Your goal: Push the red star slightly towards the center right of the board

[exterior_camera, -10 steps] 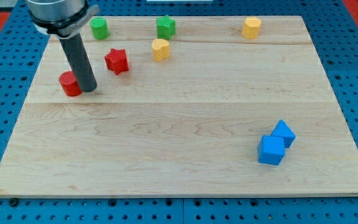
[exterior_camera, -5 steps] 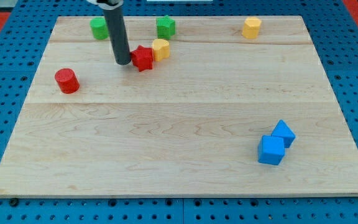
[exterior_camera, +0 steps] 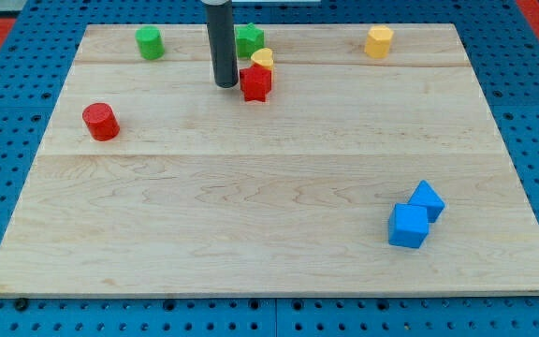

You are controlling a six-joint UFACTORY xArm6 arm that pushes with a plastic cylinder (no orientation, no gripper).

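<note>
Over the last second the rod has swept from beside the red cylinder at the view's left across to the red star, and the star has slid to the view's right along the upper part of the board. The tip now sits just to the left of the star, close to or touching it. The star has run into the small yellow block, which has also shifted right and now rests against the star's upper edge. The star is heading the right way but remains left of centre and high on the board, so the push looks only partly done, and the yellow block may be carried along.

The arm has no claw to open or close, only the rod.

Counted from left to right: one red cylinder, one green cylinder, one red star, one green star partly hidden behind the rod, two yellow blocks with the second at the upper right, and one blue cube and one blue triangle touching at the lower right.
</note>
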